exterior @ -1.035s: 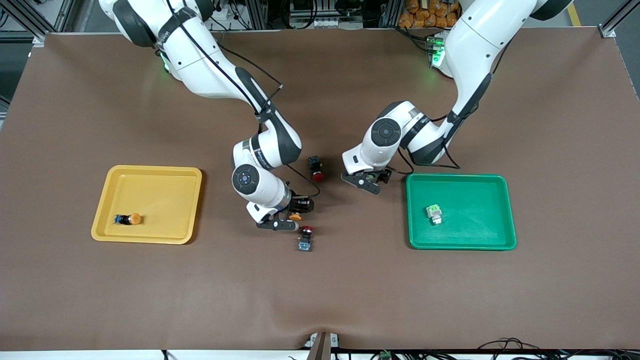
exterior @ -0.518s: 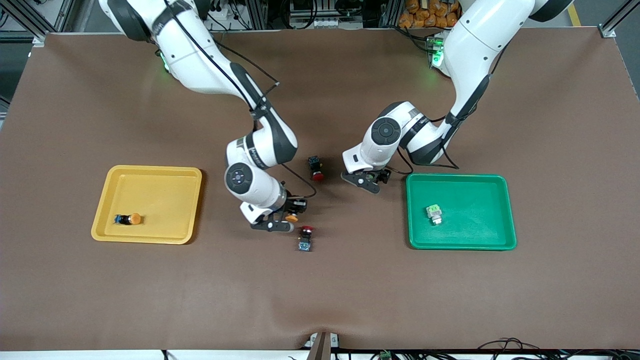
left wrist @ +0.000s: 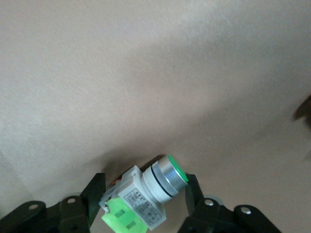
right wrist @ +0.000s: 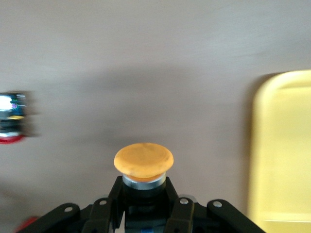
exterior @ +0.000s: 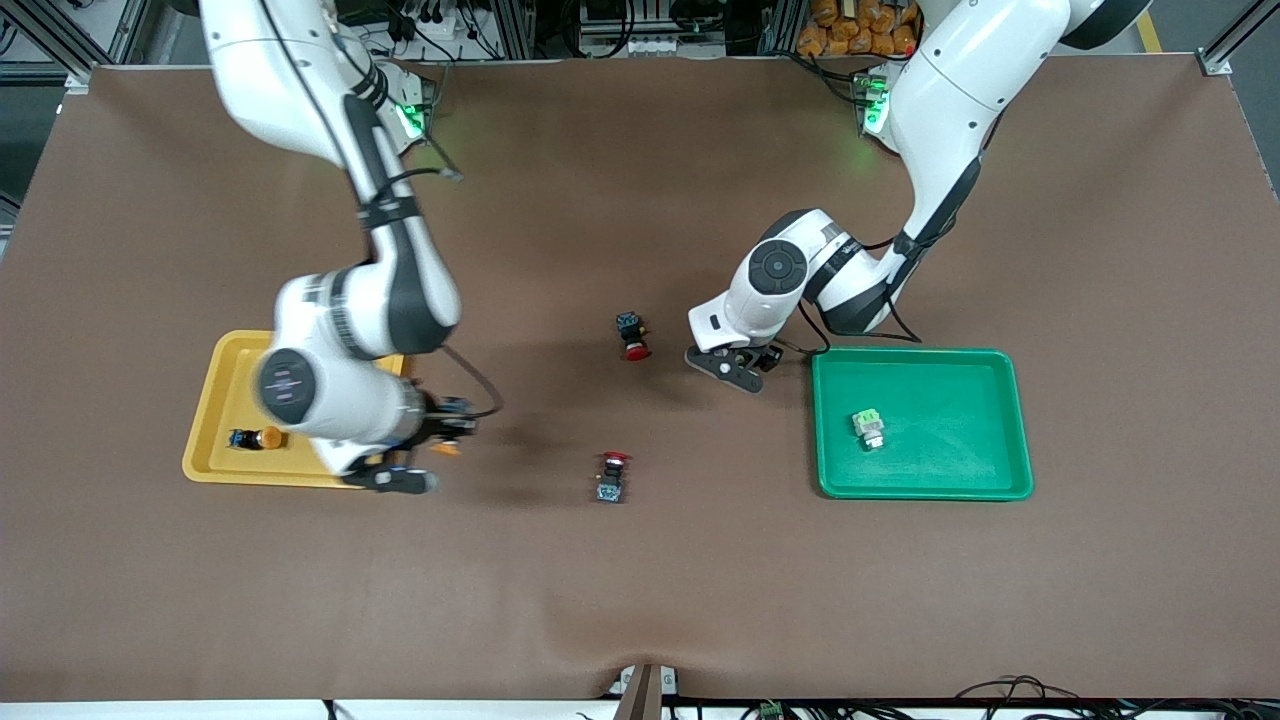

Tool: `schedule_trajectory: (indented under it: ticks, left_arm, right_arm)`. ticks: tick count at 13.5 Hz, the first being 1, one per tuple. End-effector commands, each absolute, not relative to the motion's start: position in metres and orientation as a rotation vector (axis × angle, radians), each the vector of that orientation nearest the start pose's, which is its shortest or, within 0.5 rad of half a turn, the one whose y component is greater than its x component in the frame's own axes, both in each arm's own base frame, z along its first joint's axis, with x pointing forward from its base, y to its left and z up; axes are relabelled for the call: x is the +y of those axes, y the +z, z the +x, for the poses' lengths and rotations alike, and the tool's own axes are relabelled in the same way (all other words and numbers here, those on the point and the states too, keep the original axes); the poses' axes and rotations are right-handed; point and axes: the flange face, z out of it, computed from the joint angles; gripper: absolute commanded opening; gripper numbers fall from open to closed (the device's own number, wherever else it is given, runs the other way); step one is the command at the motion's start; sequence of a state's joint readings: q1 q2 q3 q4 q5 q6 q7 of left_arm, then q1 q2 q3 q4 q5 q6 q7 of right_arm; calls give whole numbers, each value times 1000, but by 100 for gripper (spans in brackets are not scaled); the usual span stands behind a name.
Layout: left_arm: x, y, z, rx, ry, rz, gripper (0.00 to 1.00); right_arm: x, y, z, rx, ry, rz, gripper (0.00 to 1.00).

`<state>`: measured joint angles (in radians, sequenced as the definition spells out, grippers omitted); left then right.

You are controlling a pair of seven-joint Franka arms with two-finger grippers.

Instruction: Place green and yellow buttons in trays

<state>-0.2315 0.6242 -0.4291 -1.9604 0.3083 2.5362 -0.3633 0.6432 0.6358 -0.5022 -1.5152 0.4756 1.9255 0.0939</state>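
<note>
Item: right gripper (exterior: 425, 455), up in the air over bare table just beside the yellow tray (exterior: 232, 352), at that tray's edge toward the table's middle; fingers clamped on a yellow-capped button (right wrist: 144, 161), cap pointing away from the wrist. Item: left gripper (exterior: 740, 368), low over the table beside the green tray (exterior: 1010, 420); its fingers (left wrist: 95, 193) flank a grey-white button with green cap (left wrist: 146, 196) that lies between them on the table; they already pinch it. Item: one yellow-capped button lying in yellow tray (exterior: 255, 438), close to the tray's corner nearest the camera. Item: one green-and-white button in green tray (exterior: 868, 427), about mid-floor. Items not for sorting: two red-capped switches on the bare table between the trays, one (exterior: 631, 335) farther from the camera, one (exterior: 611, 477) nearer. Handling note, right arm: carry the held button on over the raised rim, well inside the tray floor and apart from the button already there, lower before letting go so it does not roll or bounce out. Handling note, left arm: the grey-white body sits skewed between the fingers; confirm a firm hold, lift clear, then cross the green rim.
</note>
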Motion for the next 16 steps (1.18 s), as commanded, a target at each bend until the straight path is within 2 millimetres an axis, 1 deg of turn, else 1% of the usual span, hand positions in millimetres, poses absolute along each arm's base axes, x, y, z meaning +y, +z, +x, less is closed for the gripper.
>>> schedule_trajectory:
  ticks: [1,2,3,4,5,6,7,8,9,10,11,12,13,14,15,16]
  left_arm:
    - [-343,211,519,747,-52,-3092,0]
    - [-331,219,531,800,-44,-3067,0]
    - [-315,227,542,788,-45,-3064,0]
    - [-305,230,548,764,-46,-3068,0]
    - [-286,234,561,724,-61,-3075,0]
    - [-266,238,573,716,-69,-3075,0]
    - [-245,243,583,721,-73,-3067,0]
    - [-216,246,594,711,-71,-3064,0]
    - [-190,244,603,700,-67,-3064,0]
    - [-173,244,608,703,-67,-3062,0]
    - [-157,248,616,706,-86,-3059,0]
    - [-139,247,621,700,-81,-3058,0]
    - [-115,240,625,679,-63,-3065,0]
    - [-98,227,627,684,-37,-3074,0]
    - [-94,226,629,694,-38,-3075,14]
    - [-92,228,631,690,-46,-3074,72]
  right_arm:
    - [106,304,662,-16,280,-3002,0]
    - [74,301,665,-45,292,-2989,0]
    - [46,297,666,-75,302,-2978,0]
    - [22,294,667,-111,298,-2969,5]
    - [3,292,667,-138,293,-2962,28]
    - [-6,291,666,-159,296,-2956,67]
    - [-9,292,665,-164,304,-2950,100]
    - [-11,293,665,-161,314,-2945,100]
    - [-9,299,665,-171,300,-2944,100]
    - [-6,309,664,-173,297,-2936,100]
    - [-10,330,662,-183,305,-2927,100]
    - [-14,350,660,-211,300,-2950,100]
    - [-10,373,656,-259,285,-2964,100]
    - [-14,389,652,-282,282,-2959,100]
    - [-13,407,647,-287,271,-2960,100]
    - [-8,425,642,-288,264,-2983,100]
